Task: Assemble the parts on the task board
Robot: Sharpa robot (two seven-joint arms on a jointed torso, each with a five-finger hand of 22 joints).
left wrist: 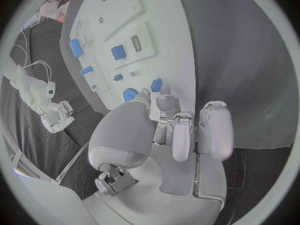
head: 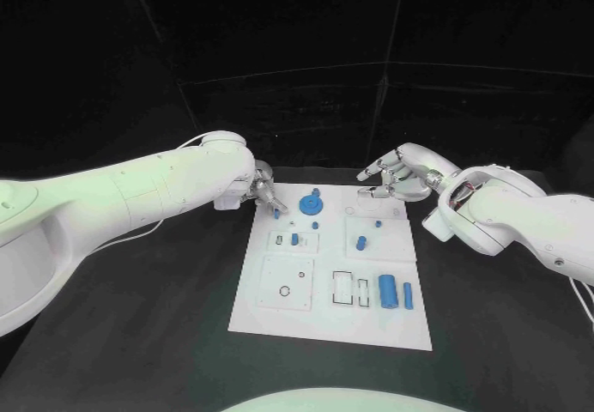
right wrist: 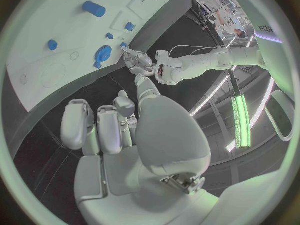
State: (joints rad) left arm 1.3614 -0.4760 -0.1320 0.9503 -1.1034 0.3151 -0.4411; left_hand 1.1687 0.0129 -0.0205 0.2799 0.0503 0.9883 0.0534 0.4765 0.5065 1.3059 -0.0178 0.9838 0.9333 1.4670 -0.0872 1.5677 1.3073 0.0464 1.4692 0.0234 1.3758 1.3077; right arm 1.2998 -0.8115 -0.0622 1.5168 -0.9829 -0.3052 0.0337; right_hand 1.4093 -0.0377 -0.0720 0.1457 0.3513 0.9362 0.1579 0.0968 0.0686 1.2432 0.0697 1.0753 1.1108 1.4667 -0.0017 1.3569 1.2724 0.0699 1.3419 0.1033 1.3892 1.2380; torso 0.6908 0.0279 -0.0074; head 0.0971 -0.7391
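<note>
Nearest us the task board [head: 332, 318] lies white on the table, its long axis running near to far. We judge our left hand [head: 263, 194] nearer the work: its fingers are just beside a small blue part [head: 274, 209] at the far left corner. Our right hand [head: 390, 178] hovers past the far edge, fingers loosely apart, holding nothing

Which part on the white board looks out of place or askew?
Nothing looks spilled or damaged. On the task board, one small blue part lies at its far left corner beside the left hand, apart from the other pieces.
</note>
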